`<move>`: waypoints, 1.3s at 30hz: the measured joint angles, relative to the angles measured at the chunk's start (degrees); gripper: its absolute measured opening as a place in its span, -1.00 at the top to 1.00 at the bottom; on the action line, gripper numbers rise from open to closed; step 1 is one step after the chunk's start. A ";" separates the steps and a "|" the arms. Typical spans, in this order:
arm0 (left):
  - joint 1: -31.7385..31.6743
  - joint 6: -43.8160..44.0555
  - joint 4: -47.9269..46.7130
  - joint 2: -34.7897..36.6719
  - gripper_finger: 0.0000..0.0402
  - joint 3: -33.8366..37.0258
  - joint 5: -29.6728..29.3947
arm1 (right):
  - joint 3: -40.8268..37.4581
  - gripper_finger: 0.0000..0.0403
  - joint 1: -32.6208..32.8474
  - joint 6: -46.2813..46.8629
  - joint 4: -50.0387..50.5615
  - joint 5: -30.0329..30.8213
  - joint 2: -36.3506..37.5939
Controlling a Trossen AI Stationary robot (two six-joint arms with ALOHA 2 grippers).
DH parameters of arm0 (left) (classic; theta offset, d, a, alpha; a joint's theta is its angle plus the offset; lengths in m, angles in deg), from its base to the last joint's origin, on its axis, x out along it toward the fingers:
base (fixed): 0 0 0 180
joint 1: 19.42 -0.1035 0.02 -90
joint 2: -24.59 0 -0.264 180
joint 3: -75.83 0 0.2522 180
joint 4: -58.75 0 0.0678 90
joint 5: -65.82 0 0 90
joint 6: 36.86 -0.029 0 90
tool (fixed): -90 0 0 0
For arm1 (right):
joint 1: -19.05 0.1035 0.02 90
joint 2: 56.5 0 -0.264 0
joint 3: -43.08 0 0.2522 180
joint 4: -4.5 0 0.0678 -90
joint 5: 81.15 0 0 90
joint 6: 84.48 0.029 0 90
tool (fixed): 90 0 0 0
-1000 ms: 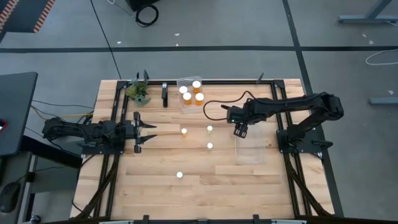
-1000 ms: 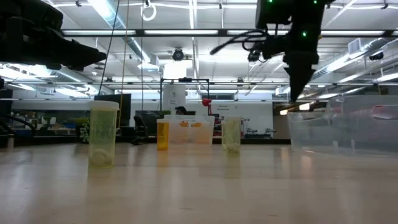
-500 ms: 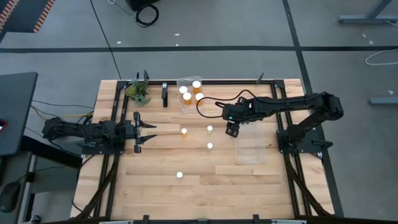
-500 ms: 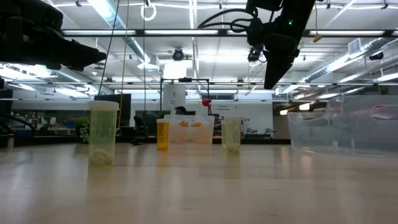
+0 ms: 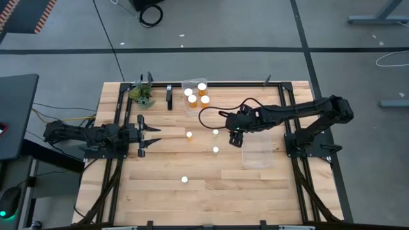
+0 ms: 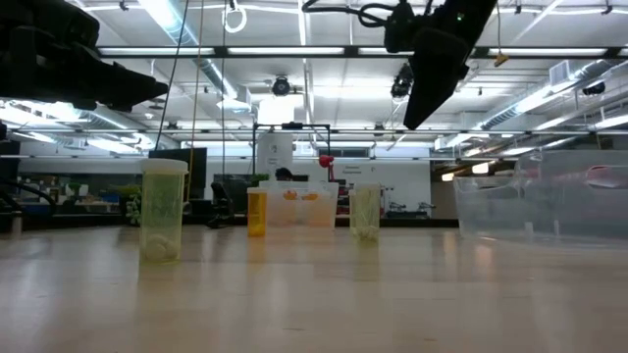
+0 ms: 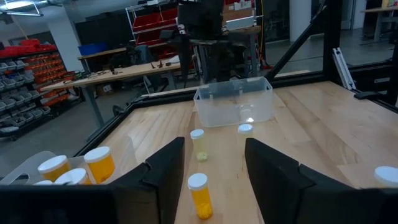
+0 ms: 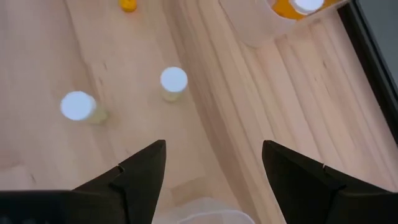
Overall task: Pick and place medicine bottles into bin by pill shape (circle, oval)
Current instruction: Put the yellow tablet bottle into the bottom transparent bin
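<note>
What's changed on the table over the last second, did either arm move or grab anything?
The right gripper swung leftward, from beside the clear plastic bin toward the loose white-capped amber medicine bottles, jaws open and empty. Nothing was picked up or let go. The left gripper stayed parked at the left side, empty. The four loose bottles, the four in the far clear bin and the small green plant kept their places.
</note>
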 joint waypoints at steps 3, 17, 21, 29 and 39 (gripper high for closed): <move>0.02 -0.01 -0.02 0.00 0.11 -0.01 0.01 | 0.00 -0.36 0.79 0.78 -0.74 0.02 0.00; 0.02 -0.02 -0.02 -0.02 0.11 -0.02 0.02 | 0.00 -0.36 3.96 1.44 -5.97 -1.45 -2.22; 0.00 -0.01 -0.09 -0.01 0.10 -0.02 0.01 | 0.00 -0.36 4.75 1.10 -7.13 -2.35 -4.33; 0.02 0.00 -0.04 -0.50 0.11 -0.02 0.02 | 0.04 -0.36 4.77 1.06 -9.58 -7.97 -8.36; 0.00 -0.02 -0.02 -0.50 0.12 -0.02 0.02 | 2.41 -0.36 4.81 1.07 -10.80 -10.52 -10.21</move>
